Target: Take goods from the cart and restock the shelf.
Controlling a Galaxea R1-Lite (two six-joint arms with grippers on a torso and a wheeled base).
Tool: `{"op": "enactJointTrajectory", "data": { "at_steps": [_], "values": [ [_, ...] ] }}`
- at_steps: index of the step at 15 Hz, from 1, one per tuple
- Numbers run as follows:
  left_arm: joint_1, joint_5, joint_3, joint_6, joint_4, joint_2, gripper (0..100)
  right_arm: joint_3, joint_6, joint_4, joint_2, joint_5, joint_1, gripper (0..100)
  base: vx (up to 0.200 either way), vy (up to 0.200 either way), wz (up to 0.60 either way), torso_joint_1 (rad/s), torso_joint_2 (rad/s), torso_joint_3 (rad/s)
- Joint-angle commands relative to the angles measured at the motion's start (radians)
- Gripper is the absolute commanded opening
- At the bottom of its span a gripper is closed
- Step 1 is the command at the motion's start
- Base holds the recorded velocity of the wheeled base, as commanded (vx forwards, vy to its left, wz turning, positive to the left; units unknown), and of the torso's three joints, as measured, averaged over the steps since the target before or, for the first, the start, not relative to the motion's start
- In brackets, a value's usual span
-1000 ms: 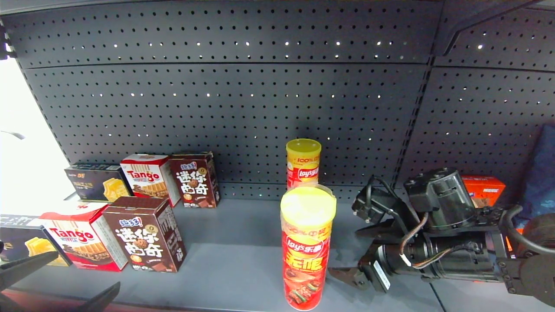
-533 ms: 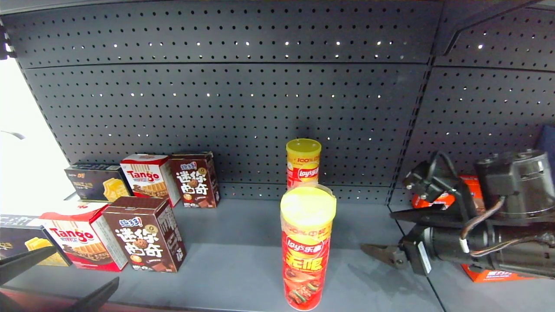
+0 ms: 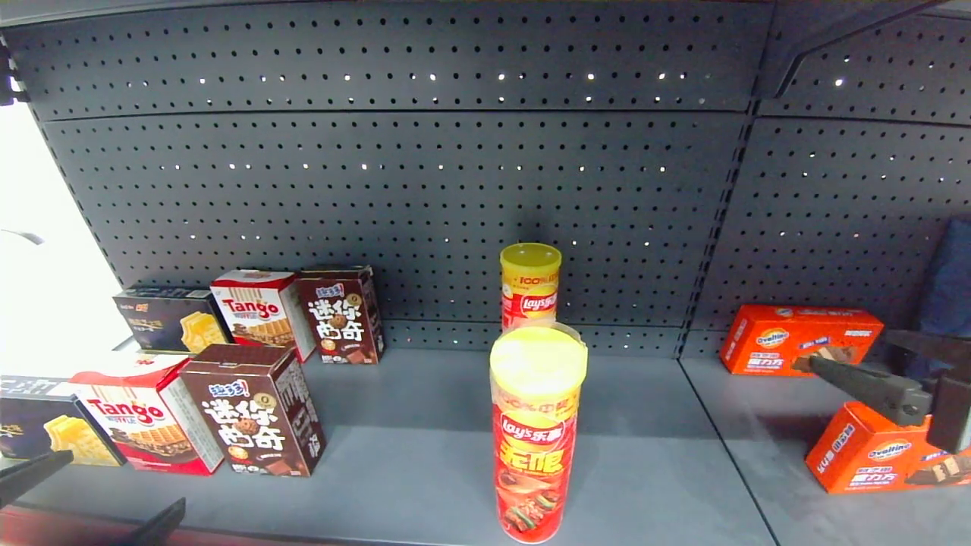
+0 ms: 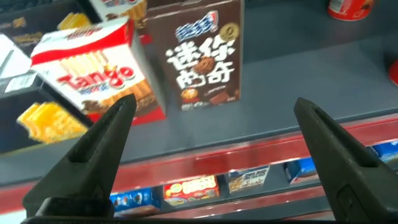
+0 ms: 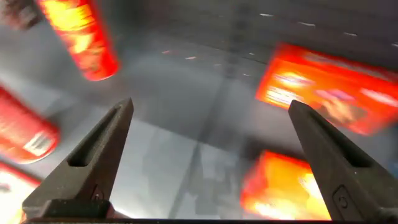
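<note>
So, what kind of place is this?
Most likely a shop: a shelf with pegboard back, snack boxes and chip cans set in rows, and a red strip on its front edge.

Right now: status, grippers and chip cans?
Left gripper open, empty, by cookie box. Right gripper open, empty, near orange box. Front chip can and rear chip can upright on shelf. Nothing blocking.
</note>
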Motion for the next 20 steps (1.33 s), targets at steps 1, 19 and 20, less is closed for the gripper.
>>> {"op": "enactJointTrajectory", "data": {
  "at_steps": [1,19,20],
  "values": [
    [0.055,-0.014,0.048,0.0,-0.001,-0.09,100,0.102,0.01,-0.027,-0.178,-0.012,-0.098,100,0.0,0.0,0.0,0.0,0.0,0.0],
    [0.1,0.06,0.283,0.008,0.09,-0.53,100,0.593,-0.03,0.152,-0.963,-0.078,-0.211,100,0.0,0.0,0.0,0.0,0.0,0.0],
    [0.101,0.066,0.283,0.011,0.09,-0.543,100,0.596,-0.027,0.143,-0.962,-0.033,-0.207,100,0.0,0.0,0.0,0.0,0.0,0.0]
  ]
}}
